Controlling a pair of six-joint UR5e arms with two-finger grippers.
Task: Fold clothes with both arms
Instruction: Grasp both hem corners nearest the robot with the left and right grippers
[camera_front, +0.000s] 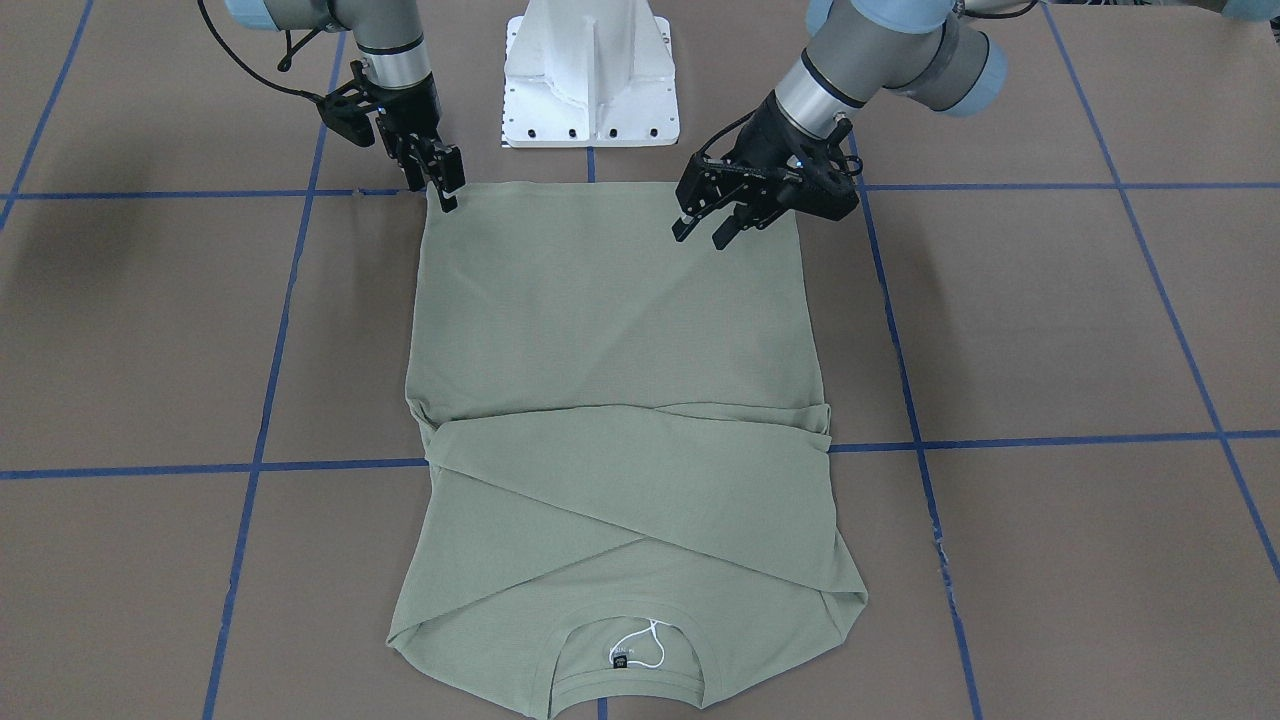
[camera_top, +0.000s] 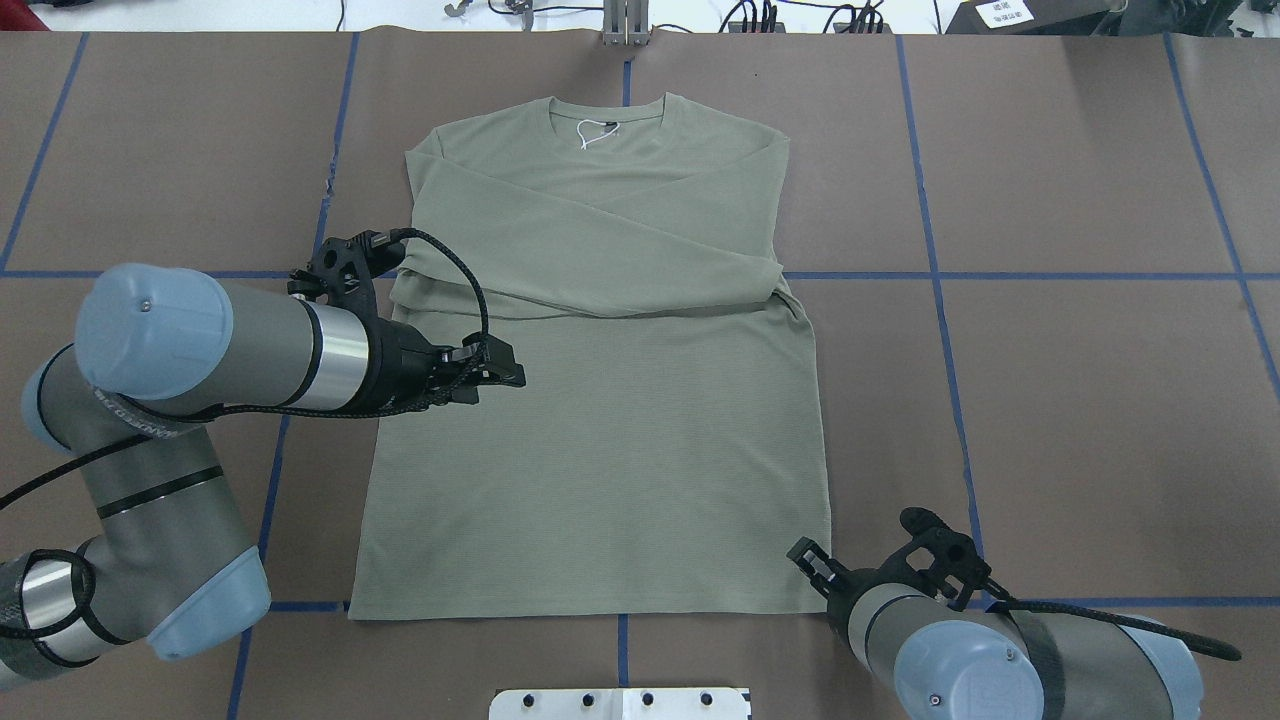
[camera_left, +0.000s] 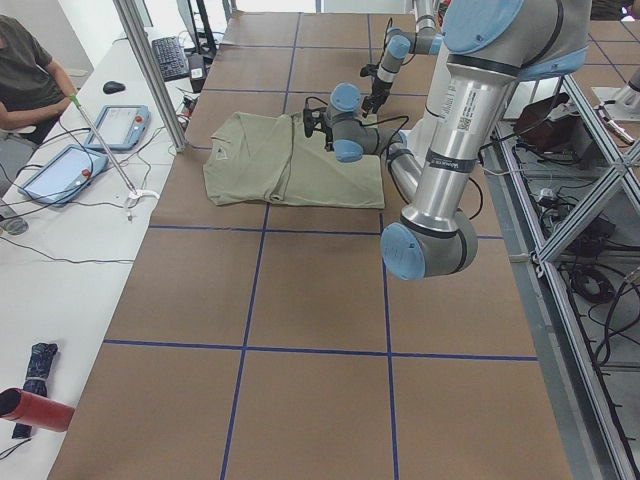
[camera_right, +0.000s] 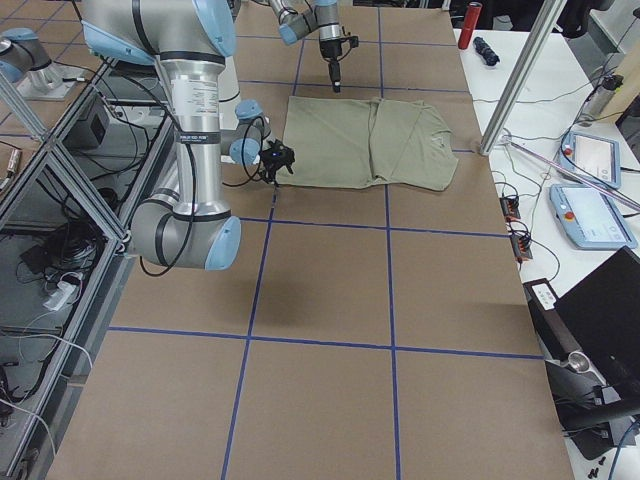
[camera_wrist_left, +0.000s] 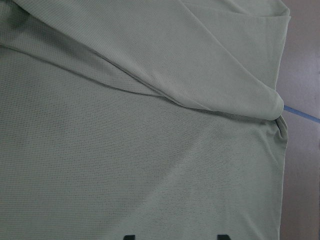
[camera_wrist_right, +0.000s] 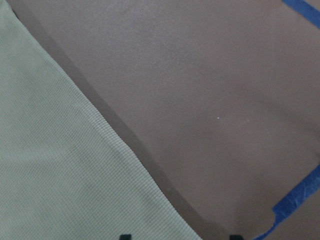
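The sage-green shirt lies flat on the brown table, both sleeves folded across its chest. Its neck with the black label and white string points away from the robot. My left gripper hovers open well above the shirt's body near the hem, on the shirt's left side. In the left wrist view knit fabric, a strip of taped table and two spread fingertips show. My right gripper stands open at the opposite hem corner. The right wrist view shows the shirt's edge running between its fingertips.
The white pedestal base stands behind the hem. Blue tape lines cross the table. A seated person, tablets, a metal post and a red bottle are on the far side bench.
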